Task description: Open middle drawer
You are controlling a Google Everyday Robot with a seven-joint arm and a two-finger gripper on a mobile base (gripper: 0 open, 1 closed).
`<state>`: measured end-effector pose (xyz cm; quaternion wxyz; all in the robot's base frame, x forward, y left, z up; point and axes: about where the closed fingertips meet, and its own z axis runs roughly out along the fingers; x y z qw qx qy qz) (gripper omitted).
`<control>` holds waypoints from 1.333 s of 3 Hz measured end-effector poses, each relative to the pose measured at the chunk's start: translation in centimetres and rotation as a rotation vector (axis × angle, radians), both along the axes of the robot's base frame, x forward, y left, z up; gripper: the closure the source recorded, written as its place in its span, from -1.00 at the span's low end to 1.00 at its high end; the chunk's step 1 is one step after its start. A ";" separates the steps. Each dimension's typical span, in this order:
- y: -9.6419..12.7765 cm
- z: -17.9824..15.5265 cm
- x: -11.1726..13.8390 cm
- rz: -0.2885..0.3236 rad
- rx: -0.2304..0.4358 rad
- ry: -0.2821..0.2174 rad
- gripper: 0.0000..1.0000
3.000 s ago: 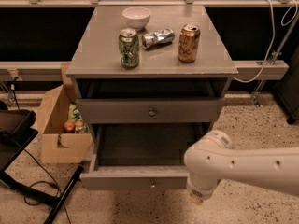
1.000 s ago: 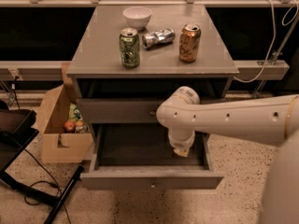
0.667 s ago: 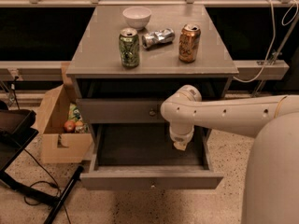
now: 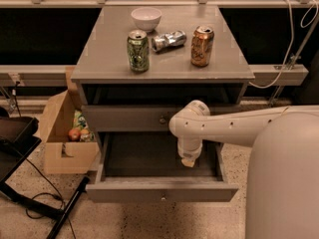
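- Camera view: middle drawer (image 4: 124,118) sits shut below the table (image 4: 99,59) top, its brass knob (image 4: 162,119) just beside the arm.
- Hand (image 4: 188,161) hangs over the open bottom drawer (image 4: 159,190); grip state cannot be told.
- Green can (image 4: 138,51) and orange can (image 4: 202,46): labels unreadable.

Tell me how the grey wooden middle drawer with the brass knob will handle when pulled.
The grey middle drawer is probably rigid and should slide straight out, like the open lower drawer. Its small round knob may slip from a grip. The gripper hangs over the lower drawer.
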<state>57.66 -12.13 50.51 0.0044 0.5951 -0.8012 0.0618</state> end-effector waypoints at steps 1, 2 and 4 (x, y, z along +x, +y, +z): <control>0.1 -7.1 -0.2 0.063 0.073 0.030 1.00; 0.0 -10.6 -0.3 0.094 0.108 0.038 1.00; 0.0 -11.1 -1.5 0.088 0.118 0.090 1.00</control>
